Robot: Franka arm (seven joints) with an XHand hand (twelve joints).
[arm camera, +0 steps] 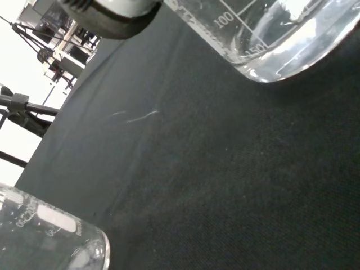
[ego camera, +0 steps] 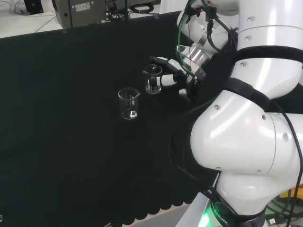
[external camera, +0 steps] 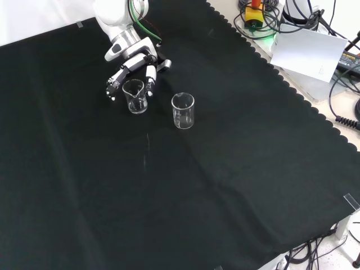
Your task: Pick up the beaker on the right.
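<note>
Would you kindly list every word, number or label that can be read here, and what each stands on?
"100": on the scale of the clear glass beaker between the fingers.
"150": the next mark on that scale.
White patch on the other clear glass beaker: blurred, unreadable.
White label on the grey box: too small to read.
White paper sheet: print too small to read.

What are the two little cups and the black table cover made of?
Both beakers, the one by the robot hand at and the other, look like clear glass, maybe plastic: you see the cloth through them, with shiny rims and white printed marks. The cover looks like matte black woven cloth with a scalloped edge.
</note>
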